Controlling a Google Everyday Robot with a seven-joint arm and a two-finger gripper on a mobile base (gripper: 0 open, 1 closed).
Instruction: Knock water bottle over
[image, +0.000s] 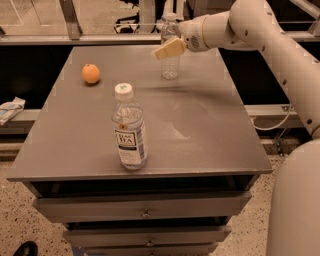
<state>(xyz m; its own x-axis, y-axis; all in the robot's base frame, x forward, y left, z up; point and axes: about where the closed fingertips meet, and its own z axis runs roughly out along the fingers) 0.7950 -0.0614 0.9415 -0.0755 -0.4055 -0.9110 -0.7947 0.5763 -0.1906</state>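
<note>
In the single camera view, your gripper (169, 49) is up at the far edge of the table (215, 130), held at the end of the white arm (260, 35), which reaches in from the right side. Its tan tip points left and slightly down and lies across the upper middle of the water bottle (170, 69), so it hides the label band. You cannot tell from here whether the gripper is open or closed, nor whether it is pressing on the bottle or only passing in front of it. The water bottle stands upright near the back edge of the table, a little right of centre, with its pale cap showing above the gripper and its clear ribbed lower body showing below it. Nearer to you, well apart from the water bottle, a wider tea bottle (129, 134) with a white cap and a large white label stands upright close to the front edge. An orange (91, 73) rests on the back left part of the table, apart from both bottles. Beneath the tabletop you see the fronts of the drawers (145, 207).
</note>
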